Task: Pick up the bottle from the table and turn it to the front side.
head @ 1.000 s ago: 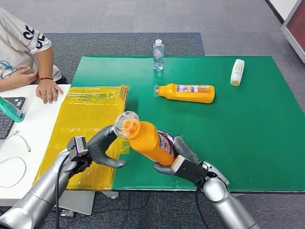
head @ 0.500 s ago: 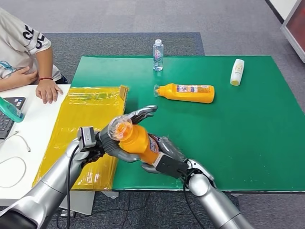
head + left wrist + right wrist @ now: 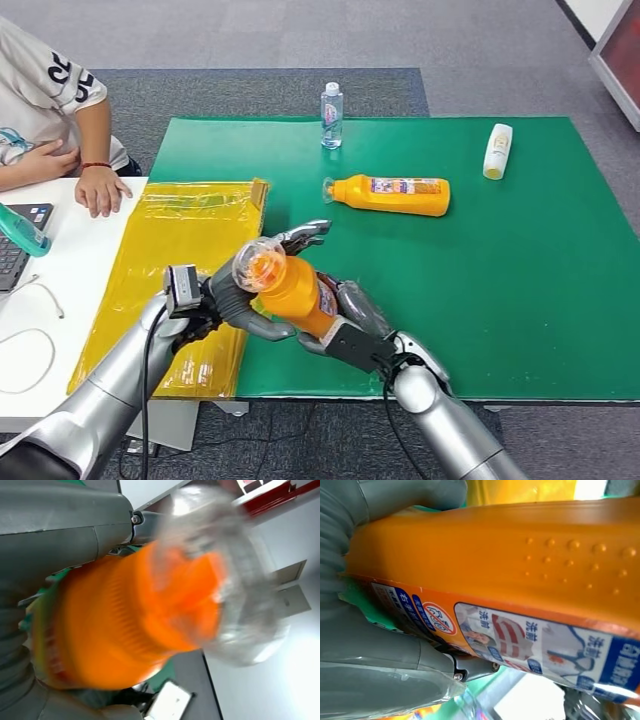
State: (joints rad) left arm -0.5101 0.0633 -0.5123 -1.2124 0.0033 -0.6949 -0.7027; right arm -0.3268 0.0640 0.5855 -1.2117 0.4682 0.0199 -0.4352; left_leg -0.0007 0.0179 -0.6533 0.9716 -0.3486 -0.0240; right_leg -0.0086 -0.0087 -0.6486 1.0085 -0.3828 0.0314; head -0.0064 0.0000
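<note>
The orange bottle [image 3: 298,292] is up in the air, over the near edge of the green table mat [image 3: 468,260]. It is tilted. Its clear cap [image 3: 259,265] points up and to the left, and its bottom end points down and to the right. Both robot hands are around it.

The right hand [image 3: 353,322] holds the lower part of the bottle, with its fingers wrapped around it. In the right wrist view the bottle [image 3: 516,585] lies tight in the hand [image 3: 369,630], and you can see its blue and white label [image 3: 531,645] and rows of small bumps on the orange side.

The left hand [image 3: 253,290] is open around the top part of the bottle, close under the cap. Its thumb is under the bottle and its fingers [image 3: 306,235] reach over the far side. In the left wrist view the bottle [image 3: 128,625] looks blurry and sits loosely between the open grey fingers [image 3: 56,525].

A second orange bottle [image 3: 392,194] lies flat on its side farther back on the mat. A small clear water bottle [image 3: 332,115] stands up at the far edge. A white bottle [image 3: 498,151] lies at the far right. A shiny yellow bag [image 3: 181,270] lies to the left of the mat. A person's hand [image 3: 103,189] rests on the white table [image 3: 45,340] at the left.
</note>
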